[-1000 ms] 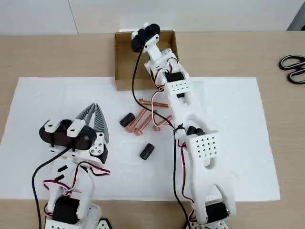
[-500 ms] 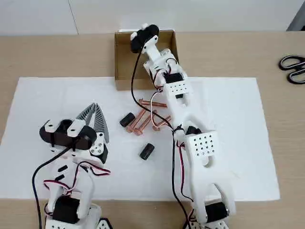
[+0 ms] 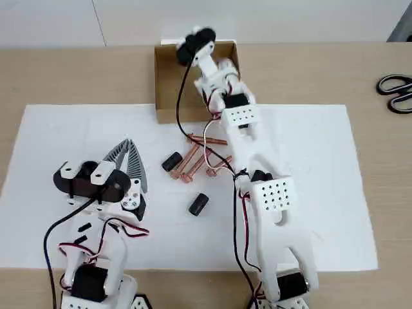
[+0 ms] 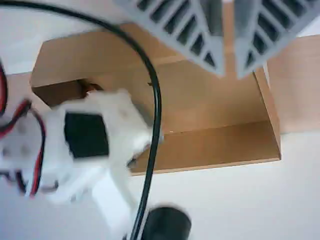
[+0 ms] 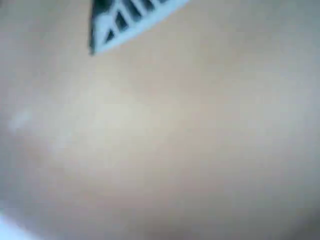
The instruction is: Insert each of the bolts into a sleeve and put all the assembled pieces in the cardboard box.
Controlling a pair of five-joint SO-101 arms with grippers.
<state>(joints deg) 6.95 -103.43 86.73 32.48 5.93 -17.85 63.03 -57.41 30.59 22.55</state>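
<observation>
Your right gripper (image 3: 194,45) hangs over the cardboard box (image 3: 166,84), with the arm stretched far forward. Whether it is open or holds a piece I cannot tell. If it does, release low, then lift clear of the wall. The left gripper (image 3: 129,143) rests slightly open and empty. The bolts (image 3: 196,158) and two sleeves (image 3: 172,161) lie on the white paper (image 3: 64,129).

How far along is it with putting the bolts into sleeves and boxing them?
Done: nothing I can confirm; the right arm hides part of the cardboard box. In hand: that arm is stretched over the box, and whether it carries anything is hidden. To do: the copper bolts lie piled loose, two black sleeves lie unfilled nearby, beside the left pincer.
</observation>
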